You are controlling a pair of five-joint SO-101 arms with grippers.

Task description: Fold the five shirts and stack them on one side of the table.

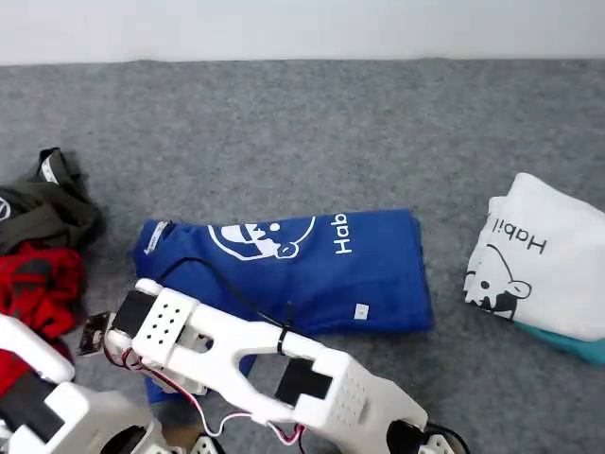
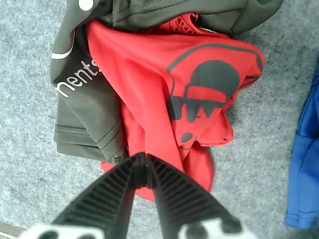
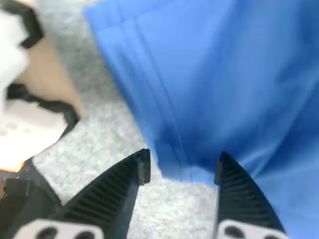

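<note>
Right tool point(image 3: 183, 160), jaws spread, straddles the near edge of the blue shirt point(image 3: 224, 74), which lies lengthwise across the desk point(image 1: 284, 123); left tool point(image 2: 145, 164) hangs clenched over the red shirt point(image 2: 149, 99)

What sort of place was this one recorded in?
Probably a robotics lab bench set up for laundry folding: a grey felt-covered table, a plain white wall behind it, a half-folded blue printed shirt in the middle, and a folded white printed shirt set aside.
</note>
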